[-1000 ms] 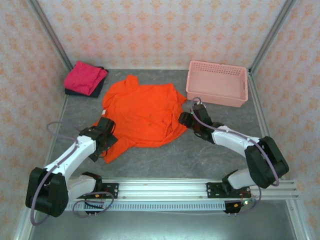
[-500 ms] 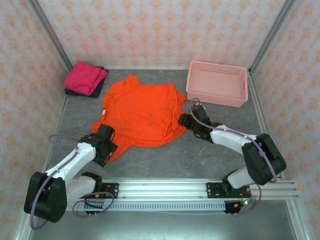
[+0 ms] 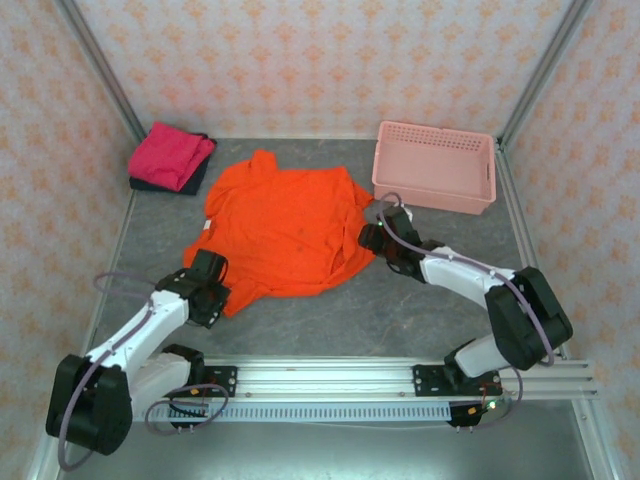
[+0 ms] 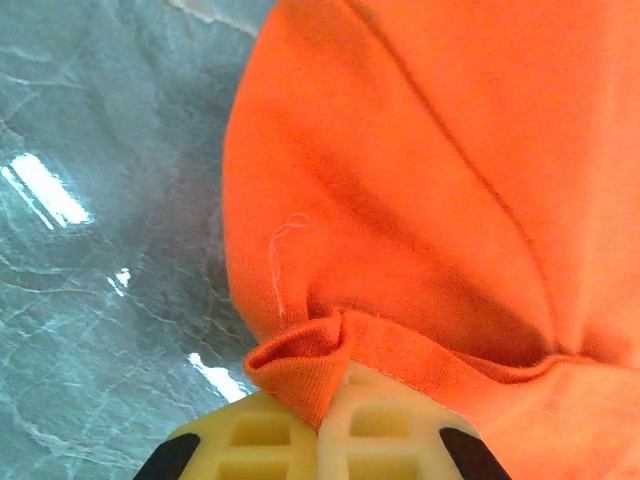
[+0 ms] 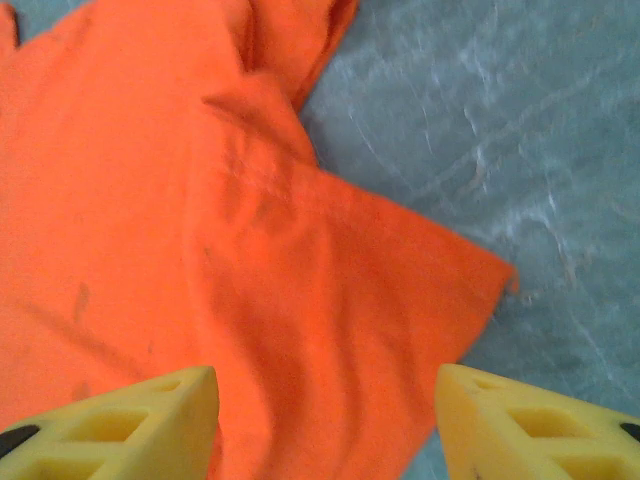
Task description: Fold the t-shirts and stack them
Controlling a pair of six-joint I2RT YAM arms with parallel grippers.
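Hem of the orange t-shirt [image 3: 285, 235] is sitting pinched in my left hand [image 4: 320, 425], my right hand [image 5: 322, 400] hovering spread above its opposite corner.

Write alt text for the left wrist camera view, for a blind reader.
The left gripper, its two yellow fingers closed together at the bottom edge, pinches a bunched fold of hem on the orange t-shirt. The shirt spreads across the centre and right, with the grey marbled table on the left.

orange t-shirt [image 3: 285, 230]; magenta t-shirt [image 3: 170, 153]; navy t-shirt [image 3: 196, 179]; pink basket [image 3: 432, 193]; grey marbled table [image 3: 400, 312]
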